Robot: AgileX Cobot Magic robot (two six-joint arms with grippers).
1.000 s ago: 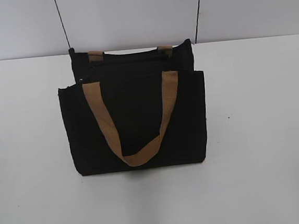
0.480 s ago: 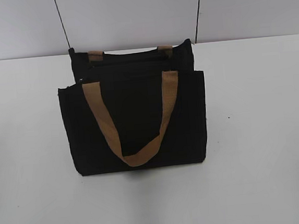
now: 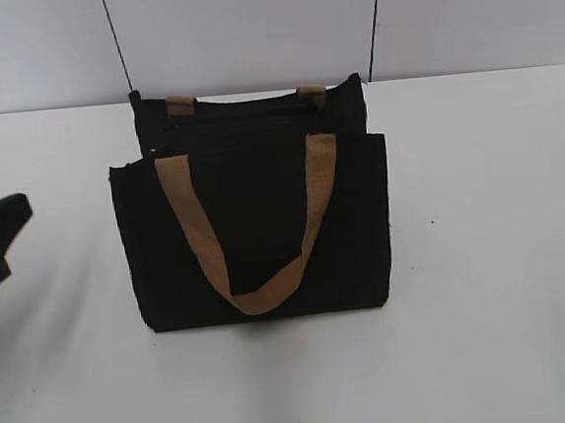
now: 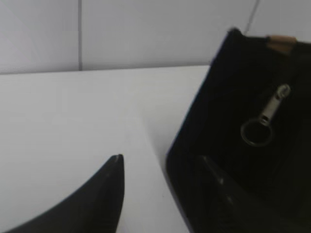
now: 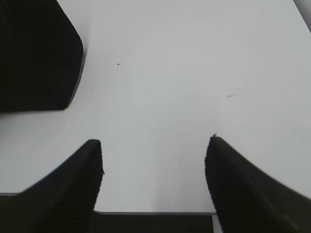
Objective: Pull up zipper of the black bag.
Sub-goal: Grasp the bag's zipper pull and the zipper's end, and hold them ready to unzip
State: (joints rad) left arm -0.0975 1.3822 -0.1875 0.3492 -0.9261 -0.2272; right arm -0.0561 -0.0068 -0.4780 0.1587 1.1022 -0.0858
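Observation:
The black bag (image 3: 255,234) stands upright in the middle of the white table, with a tan strap handle (image 3: 255,298) hanging down its front. The zipper line (image 3: 240,116) runs along its top. In the left wrist view the bag (image 4: 228,145) fills the right side, and the silvery pull tab (image 4: 274,103) with its ring (image 4: 257,133) hangs on the bag's end. My left gripper (image 4: 163,167) is open and empty, to the left of the bag and apart from it; it also shows in the exterior view (image 3: 10,240). My right gripper (image 5: 153,148) is open and empty over bare table.
A grey wall (image 3: 247,27) with two dark vertical seams rises behind the table. In the right wrist view a corner of the bag (image 5: 34,53) is at upper left, and the table's front edge (image 5: 155,212) runs below the fingers (image 5: 92,160).
My left gripper has come into the exterior view at the left edge; no gripper showed there before. The bag has not moved.

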